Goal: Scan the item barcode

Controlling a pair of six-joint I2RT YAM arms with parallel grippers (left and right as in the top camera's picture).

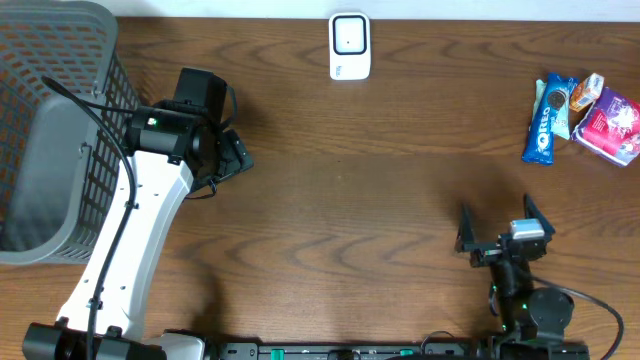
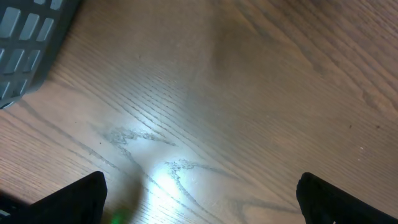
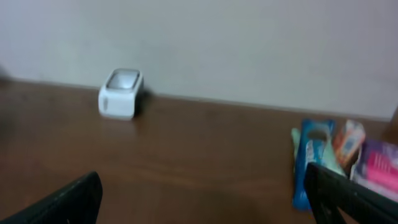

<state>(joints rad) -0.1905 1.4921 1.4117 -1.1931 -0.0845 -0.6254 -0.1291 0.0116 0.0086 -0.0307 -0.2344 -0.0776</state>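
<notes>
A white barcode scanner [image 1: 349,45] [image 3: 121,93] stands at the table's far edge, by the wall. The items lie at the far right: a blue Oreo pack [image 1: 545,120] [image 3: 309,162], an orange snack pack [image 1: 586,93] and a pink-purple pack [image 1: 612,122] [image 3: 379,171]. My right gripper [image 1: 500,222] [image 3: 202,183] hovers open near the front right, short of the items, with nothing between its fingers. My left gripper [image 1: 238,158] [image 2: 202,186] is open over bare wood beside the basket, also holding nothing.
A grey mesh basket [image 1: 50,130] [image 2: 31,43] fills the left end of the table, right next to my left arm. The wooden tabletop [image 1: 380,190] stretches between the two arms.
</notes>
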